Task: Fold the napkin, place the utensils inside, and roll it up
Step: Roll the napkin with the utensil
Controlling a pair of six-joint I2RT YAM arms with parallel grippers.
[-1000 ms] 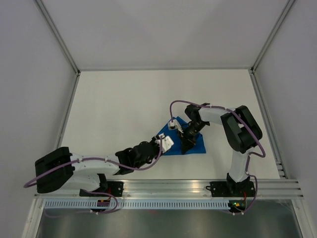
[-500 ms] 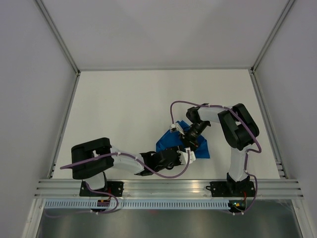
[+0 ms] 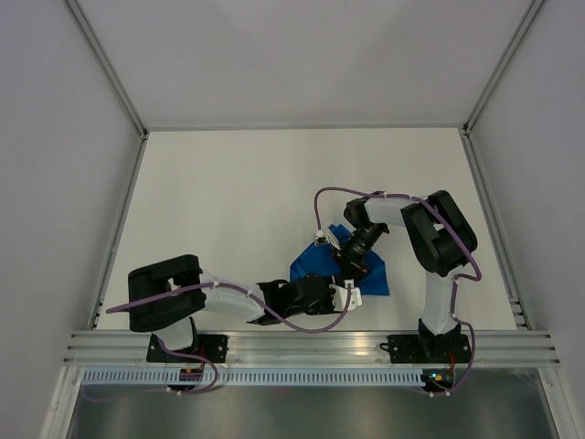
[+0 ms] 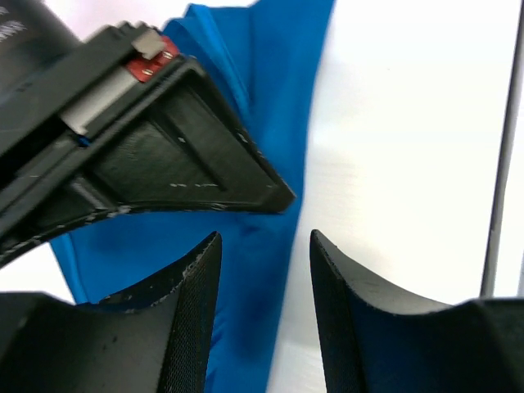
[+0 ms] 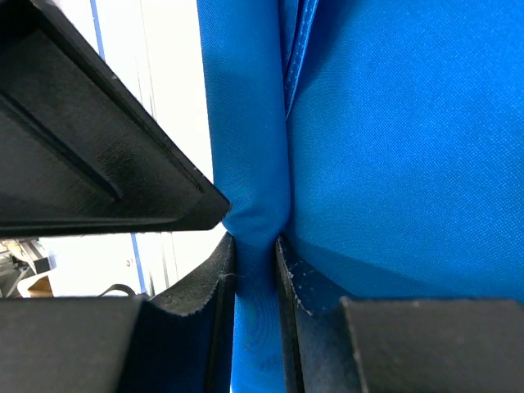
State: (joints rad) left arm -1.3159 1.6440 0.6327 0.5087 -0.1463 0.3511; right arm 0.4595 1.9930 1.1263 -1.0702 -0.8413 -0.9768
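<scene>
The blue napkin [image 3: 307, 266] lies bunched on the white table between both arms. My right gripper [image 3: 346, 266] comes down on its middle and is shut on a raised fold of the napkin [image 5: 393, 147], the cloth pinched between the fingertips of the right gripper [image 5: 255, 241]. My left gripper [image 3: 352, 294] sits low at the cloth's near right edge. In its own view the left gripper [image 4: 264, 237] stands open over the edge of the napkin [image 4: 270, 123] with nothing between the fingers. The utensils show in no view.
A metal rail [image 3: 311, 343] runs along the near edge of the table, right behind the left gripper. Grey walls close in the table [image 3: 228, 192] on the left, right and far sides. The two grippers are nearly touching above the cloth.
My left gripper has swung from the napkin's left side round to its near right edge and its jaws have opened wider. The right gripper has kept its pinch and barely shifted.
</scene>
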